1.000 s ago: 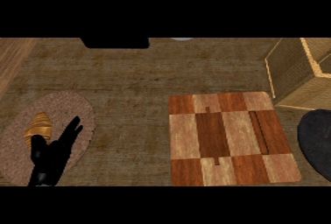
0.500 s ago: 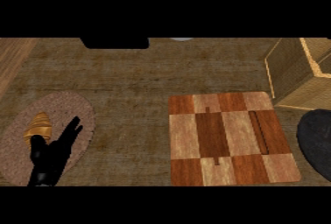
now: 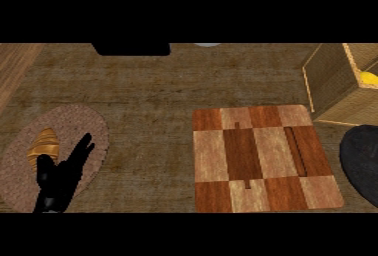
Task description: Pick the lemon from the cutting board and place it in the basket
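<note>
Brown desk [image 3: 148, 90]: cutting board [image 3: 262, 157] bare, lemon [image 3: 368, 79] already in far-right basket [image 3: 336, 90], left hand [image 3: 63, 175] released near left; further reaching risks knocking the basket.

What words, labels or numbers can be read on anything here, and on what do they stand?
None: no writing, label, brand or number shows anywhere in the head view.
The cutting board bears only a checked wood pattern.
The basket, the plate and the croissant are plain.
The left hand is unmarked black.
</note>
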